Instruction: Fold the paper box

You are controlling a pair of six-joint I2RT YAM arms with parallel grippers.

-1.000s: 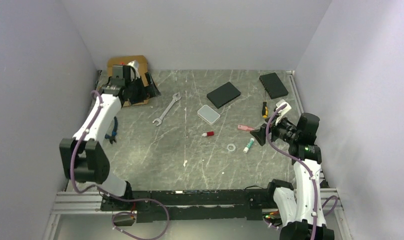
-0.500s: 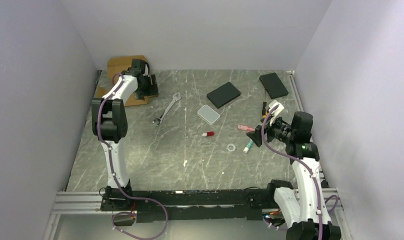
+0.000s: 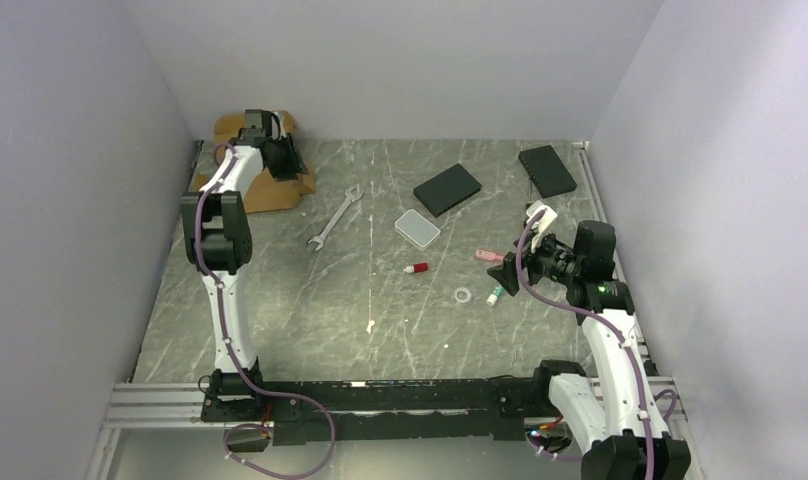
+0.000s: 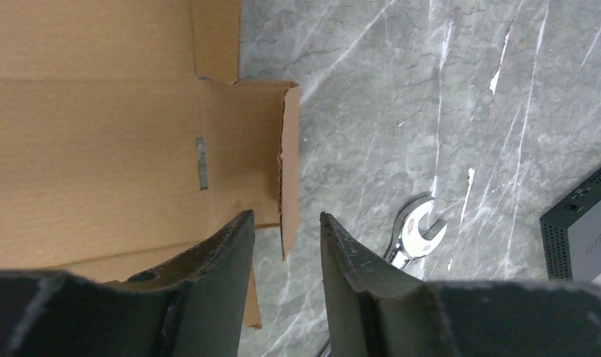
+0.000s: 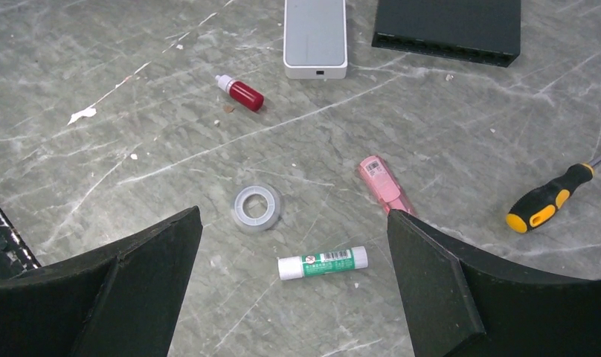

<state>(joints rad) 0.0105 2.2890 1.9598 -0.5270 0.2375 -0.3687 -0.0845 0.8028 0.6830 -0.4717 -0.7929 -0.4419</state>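
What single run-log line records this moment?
left end effector: astride paper box flap, unclamped | right end effector: open over glue stick

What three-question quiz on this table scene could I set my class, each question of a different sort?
1. True or false: the right gripper holds the glue stick.
2. What sits between the fingers of the left gripper? A) wrench B) a flap of the paper box C) nothing
3. How many black slabs lie on the table?
Key: 1 false, it hangs open above it; 2 B; 3 two.
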